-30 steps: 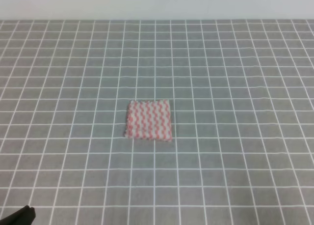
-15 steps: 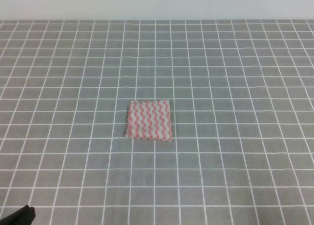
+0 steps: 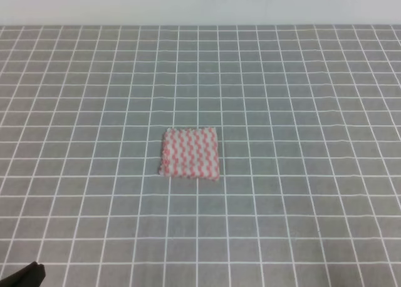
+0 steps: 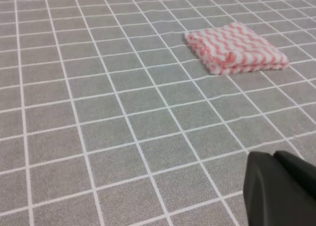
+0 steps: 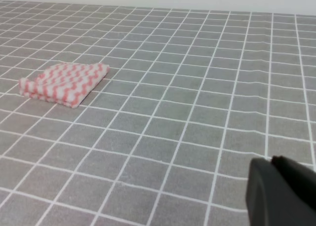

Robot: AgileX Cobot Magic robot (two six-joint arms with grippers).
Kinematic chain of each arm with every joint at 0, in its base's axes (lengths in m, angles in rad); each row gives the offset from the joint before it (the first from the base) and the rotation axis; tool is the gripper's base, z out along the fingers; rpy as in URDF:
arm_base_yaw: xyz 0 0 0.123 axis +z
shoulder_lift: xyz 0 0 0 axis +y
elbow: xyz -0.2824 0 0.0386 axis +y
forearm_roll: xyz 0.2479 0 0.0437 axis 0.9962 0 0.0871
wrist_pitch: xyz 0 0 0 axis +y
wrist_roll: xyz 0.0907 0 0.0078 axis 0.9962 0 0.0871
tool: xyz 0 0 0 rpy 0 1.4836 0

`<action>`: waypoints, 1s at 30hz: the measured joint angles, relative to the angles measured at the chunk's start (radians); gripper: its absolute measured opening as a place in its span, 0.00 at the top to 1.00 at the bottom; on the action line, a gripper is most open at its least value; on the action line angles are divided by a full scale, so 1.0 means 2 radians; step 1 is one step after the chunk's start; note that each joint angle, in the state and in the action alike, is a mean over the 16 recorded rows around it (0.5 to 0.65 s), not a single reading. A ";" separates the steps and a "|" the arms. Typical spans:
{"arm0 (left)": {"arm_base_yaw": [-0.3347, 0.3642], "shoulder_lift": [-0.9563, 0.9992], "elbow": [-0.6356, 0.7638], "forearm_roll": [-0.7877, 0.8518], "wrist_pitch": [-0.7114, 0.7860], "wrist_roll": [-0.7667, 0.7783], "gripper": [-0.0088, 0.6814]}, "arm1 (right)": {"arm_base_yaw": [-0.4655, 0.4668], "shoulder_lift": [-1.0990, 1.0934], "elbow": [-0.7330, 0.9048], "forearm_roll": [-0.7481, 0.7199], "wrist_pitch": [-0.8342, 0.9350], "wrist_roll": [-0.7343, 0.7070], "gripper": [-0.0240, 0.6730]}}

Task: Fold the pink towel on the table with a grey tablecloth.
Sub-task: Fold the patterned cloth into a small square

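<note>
The pink towel (image 3: 190,152) lies as a small folded packet, flat on the table with a grey tablecloth (image 3: 301,99), near the middle. In the left wrist view the pink towel (image 4: 236,47) is far ahead at upper right, and the left gripper (image 4: 274,159) sits low at the bottom right, its two dark fingers pressed together with nothing between them. The right wrist view has the pink towel (image 5: 64,83) at the left and the right gripper (image 5: 271,162) at the bottom right, shut and empty. Only a dark tip of the left gripper (image 3: 26,276) shows in the high view's bottom left corner.
The grey grid cloth (image 5: 197,88) spreads on all sides of the towel with slight wrinkles. A pale wall (image 3: 200,5) runs along the table's far edge. Nothing else lies on the cloth.
</note>
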 joint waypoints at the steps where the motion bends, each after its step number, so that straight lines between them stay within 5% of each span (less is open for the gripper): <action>1: 0.000 -0.001 0.001 0.006 -0.001 -0.001 0.99 | 0.000 0.000 0.001 0.000 -0.001 0.000 0.99; 15: 0.015 -0.066 0.000 0.102 0.017 -0.031 0.99 | 0.000 0.000 0.001 0.000 -0.001 0.000 0.99; 30: 0.028 -0.084 -0.001 0.101 0.053 -0.042 0.99 | 0.000 0.000 0.001 0.000 -0.001 0.000 0.99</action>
